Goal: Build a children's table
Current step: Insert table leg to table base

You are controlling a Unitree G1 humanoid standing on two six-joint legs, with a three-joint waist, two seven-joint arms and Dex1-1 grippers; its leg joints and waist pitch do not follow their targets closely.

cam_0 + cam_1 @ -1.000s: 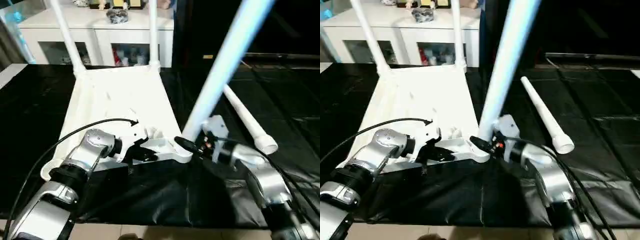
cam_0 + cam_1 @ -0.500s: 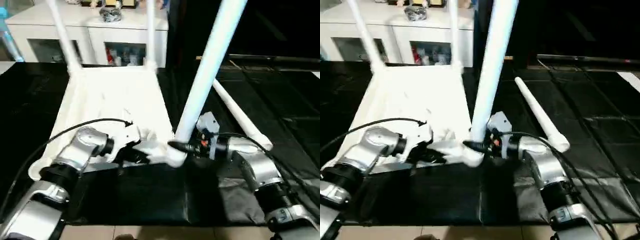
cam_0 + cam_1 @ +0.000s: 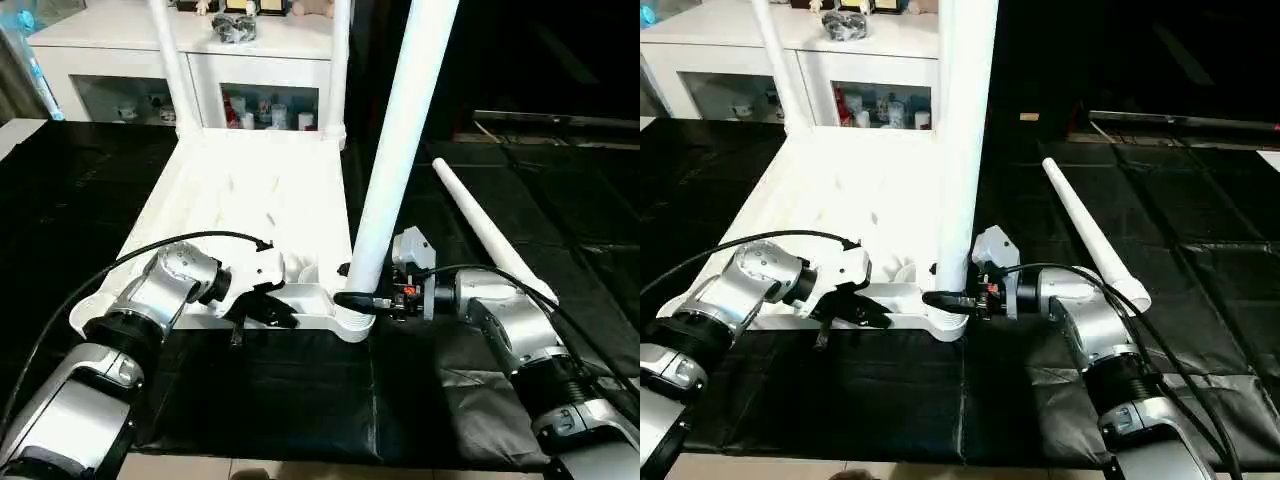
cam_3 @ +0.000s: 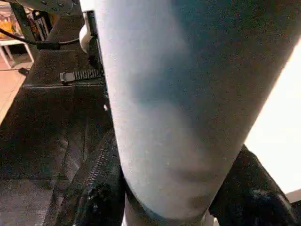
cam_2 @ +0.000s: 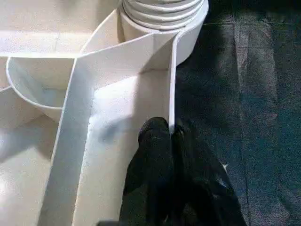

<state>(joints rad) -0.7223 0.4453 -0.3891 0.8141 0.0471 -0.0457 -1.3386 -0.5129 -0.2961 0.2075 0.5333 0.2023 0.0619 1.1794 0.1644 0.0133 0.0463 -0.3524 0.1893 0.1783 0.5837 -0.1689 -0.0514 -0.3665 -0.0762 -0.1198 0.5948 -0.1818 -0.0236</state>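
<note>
The children's table top (image 3: 250,190) lies upside down on the black mat, ribbed underside up. Two white legs (image 3: 170,60) (image 3: 340,60) stand in its far corner sockets. A third leg (image 3: 400,150) stands upright in the near right socket (image 5: 164,14). My right gripper (image 3: 358,300) is shut around that leg just above the socket, one black finger (image 4: 101,188) on each side. My left gripper (image 3: 275,312) is shut on the top's thin near rim, its fingers (image 5: 162,141) pinching the wall close to that socket. A fourth leg (image 3: 485,230) lies loose on the mat to the right.
A white cabinet (image 3: 130,40) with glass-fronted shelves stands behind the table top, small items on it. The black mat (image 3: 280,400) has creases and seams, and a light floor strip runs along its near edge. A black cable (image 3: 120,265) loops over my left forearm.
The leg in my right gripper has swung from a rightward lean to upright over the near right socket. My left gripper has kept its hold on the rim. The camera has shifted.
</note>
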